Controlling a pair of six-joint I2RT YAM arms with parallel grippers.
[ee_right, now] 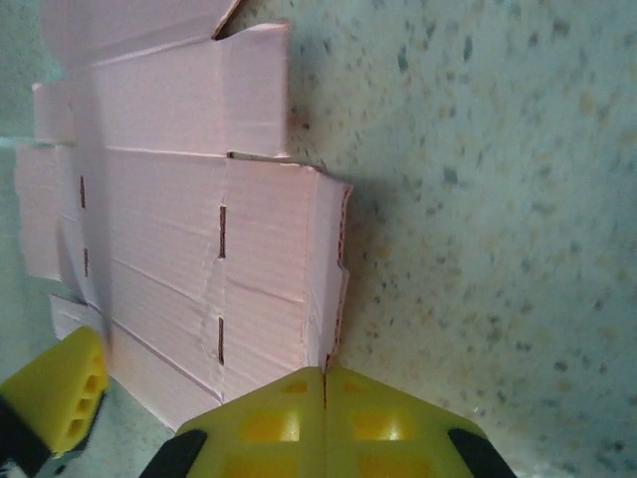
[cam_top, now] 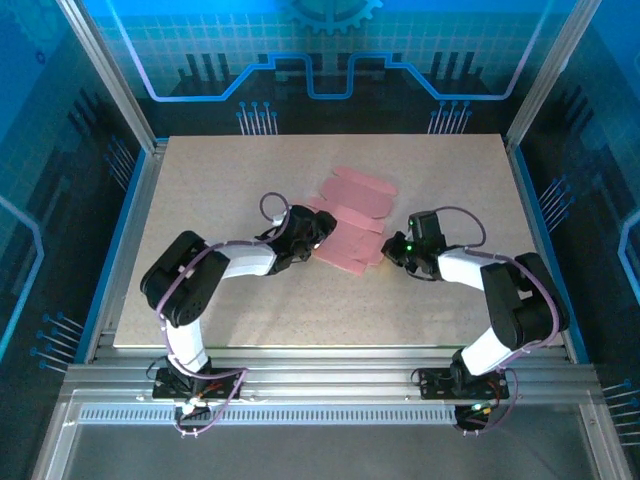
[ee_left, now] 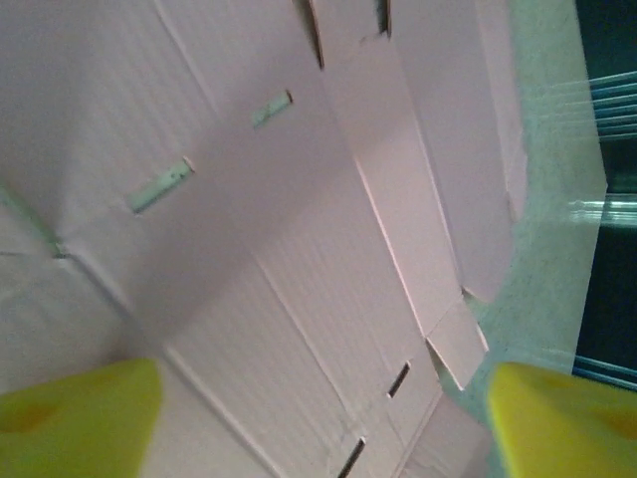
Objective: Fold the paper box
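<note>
Top external shows you the paper box (cam_top: 350, 222), mostly flat. Your left gripper (ee_left: 320, 403) is wide apart over it. Your right gripper (ee_right: 323, 383) is squeezed tight on its right edge.

Matt, ribbed pink card paper box (ee_right: 159, 249) on speckled, grainy table (ee_right: 478, 199).

No readable text, label, brand or number appears anywhere.
</note>
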